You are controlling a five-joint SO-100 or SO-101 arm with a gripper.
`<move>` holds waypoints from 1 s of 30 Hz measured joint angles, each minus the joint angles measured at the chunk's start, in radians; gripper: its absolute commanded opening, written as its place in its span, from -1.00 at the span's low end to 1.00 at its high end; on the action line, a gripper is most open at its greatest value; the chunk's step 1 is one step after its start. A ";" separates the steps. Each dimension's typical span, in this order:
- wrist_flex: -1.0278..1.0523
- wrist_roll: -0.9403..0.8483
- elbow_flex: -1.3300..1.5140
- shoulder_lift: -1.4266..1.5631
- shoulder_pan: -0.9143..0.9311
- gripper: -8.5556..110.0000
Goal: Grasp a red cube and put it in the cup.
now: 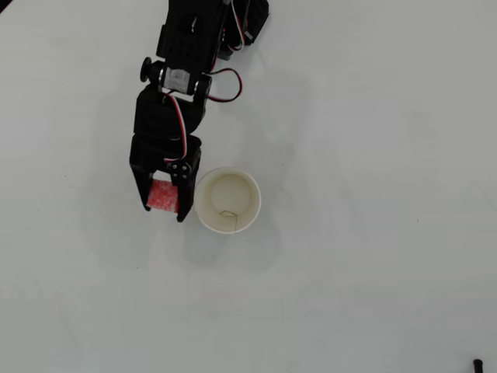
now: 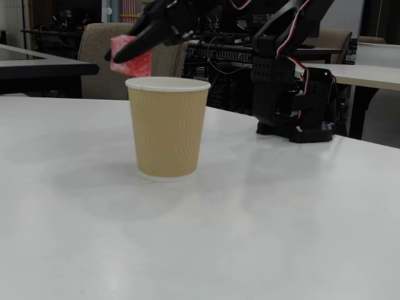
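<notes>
2 black fingers of the tool pinch the red cube between them, one on each side of it in the overhead view. In the fixed view the red cube hangs in the air, clear of the white bench, with its lower edge about level with the rim of the cup and just left of it. From above, the cup stands upright on the bench, a little toward the far edge where the arm's base is mounted, and its cream inside holds nothing. The tool sits just beside the cup's left rim, not over the mouth. Red and white wires loop along the arm.
</notes>
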 measured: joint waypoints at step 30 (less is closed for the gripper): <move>0.000 0.025 0.075 0.193 -0.167 -0.59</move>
